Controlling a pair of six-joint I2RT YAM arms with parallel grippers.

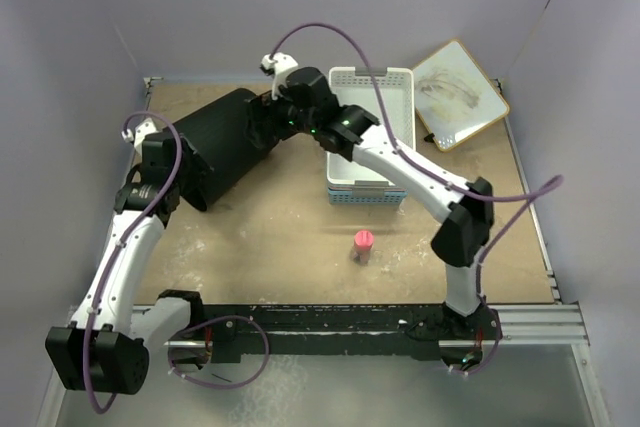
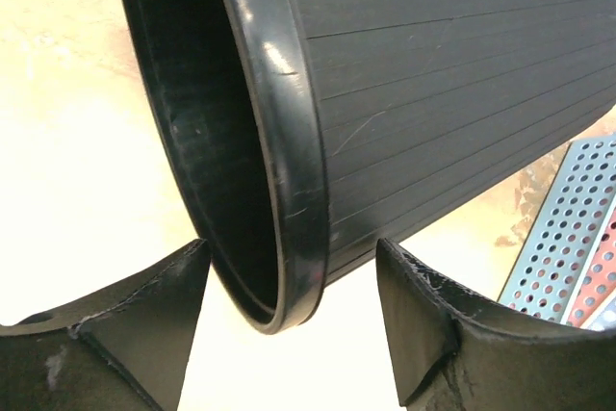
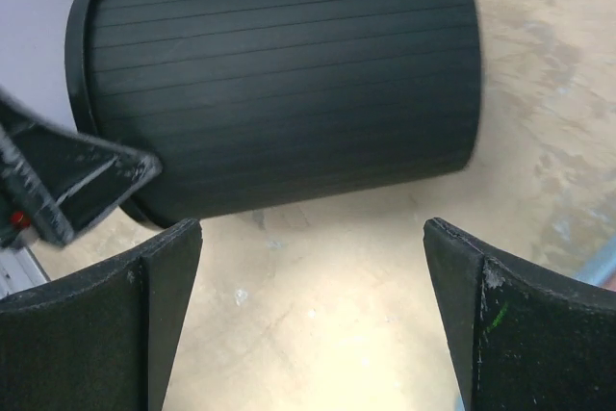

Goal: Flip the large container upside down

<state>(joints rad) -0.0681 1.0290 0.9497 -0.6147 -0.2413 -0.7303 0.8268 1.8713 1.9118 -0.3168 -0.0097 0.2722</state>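
The large container, a black ribbed round bucket [image 1: 222,142], lies on its side at the table's back left, its open rim toward the near left and its base toward the back right. My left gripper [image 1: 178,169] is open at the rim. In the left wrist view the rim [image 2: 294,161] sits between and just beyond my spread fingers [image 2: 154,315], and I see no contact. My right gripper [image 1: 258,127] is open at the base end. In the right wrist view the bucket [image 3: 289,84] lies across the top, apart from the gripper [image 3: 313,305].
A white perforated basket [image 1: 370,127] sits stacked on a blue one [image 1: 365,195] right of the bucket; the blue basket also shows in the left wrist view [image 2: 568,228]. A small pink object [image 1: 363,245] stands mid-table. A framed white board [image 1: 460,95] lies at the back right.
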